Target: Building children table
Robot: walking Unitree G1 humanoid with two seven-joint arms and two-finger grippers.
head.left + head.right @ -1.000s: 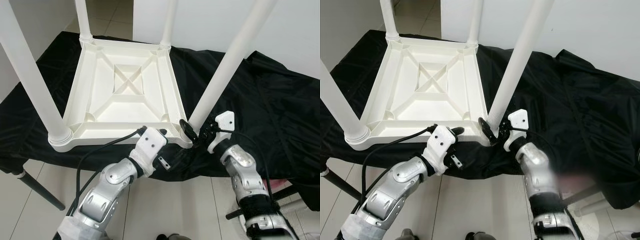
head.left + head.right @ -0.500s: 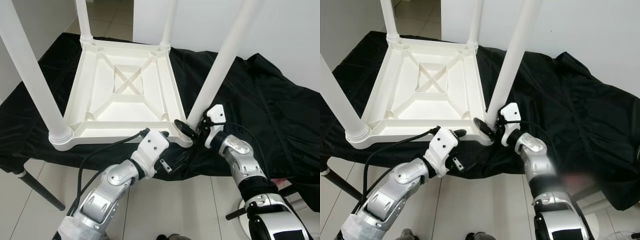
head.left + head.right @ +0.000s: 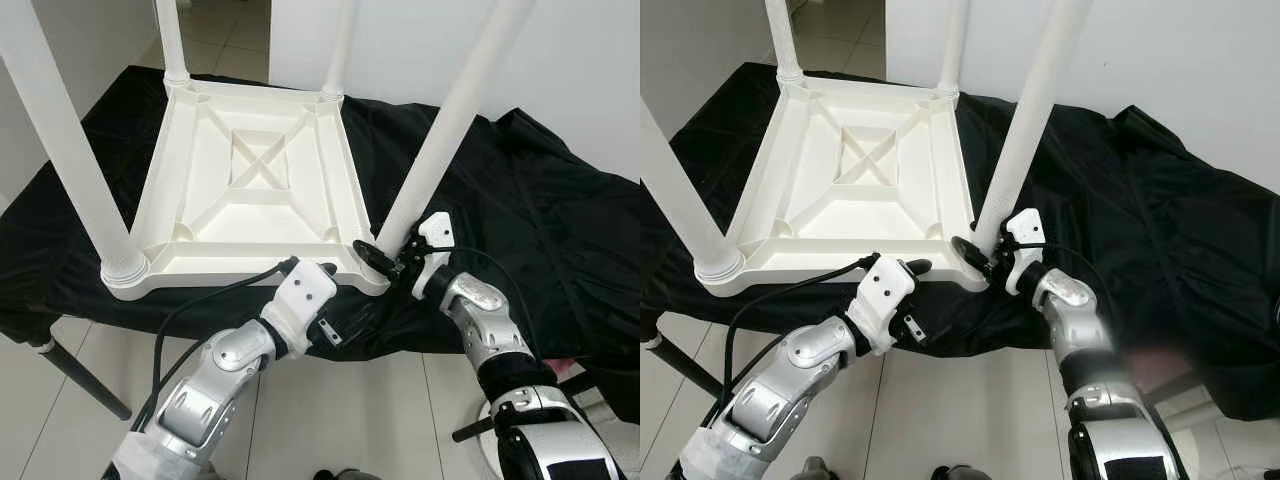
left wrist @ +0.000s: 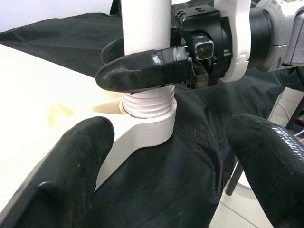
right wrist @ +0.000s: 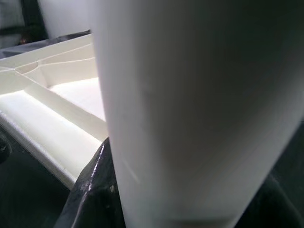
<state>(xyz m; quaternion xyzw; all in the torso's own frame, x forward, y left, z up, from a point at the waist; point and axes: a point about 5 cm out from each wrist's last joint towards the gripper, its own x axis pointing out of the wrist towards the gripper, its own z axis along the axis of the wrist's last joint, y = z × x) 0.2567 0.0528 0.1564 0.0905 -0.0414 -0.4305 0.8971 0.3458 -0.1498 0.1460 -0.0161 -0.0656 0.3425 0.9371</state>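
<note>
A white children's table (image 3: 250,190) lies upside down on a black cloth (image 3: 540,210). Its near-right leg (image 3: 450,130) stands in the corner socket (image 4: 147,102), leaning a little to the right. My right gripper (image 3: 385,262) is shut on this leg just above the socket, one black finger (image 4: 142,69) in front of it and one behind. The right wrist view has the leg (image 5: 199,109) very close. My left gripper (image 3: 345,295) is open, just below the same corner at the table's front edge, holding nothing.
Three other white legs stand upright: near left (image 3: 70,150), far left (image 3: 172,40), far right (image 3: 340,45). The cloth-covered worktable has a black support leg (image 3: 85,385) at the front left. A white wall is behind and tiled floor below.
My right gripper has slid in closer round the base of the near-right leg, and the leg's tilt has shifted slightly. The left gripper has hardly moved.
</note>
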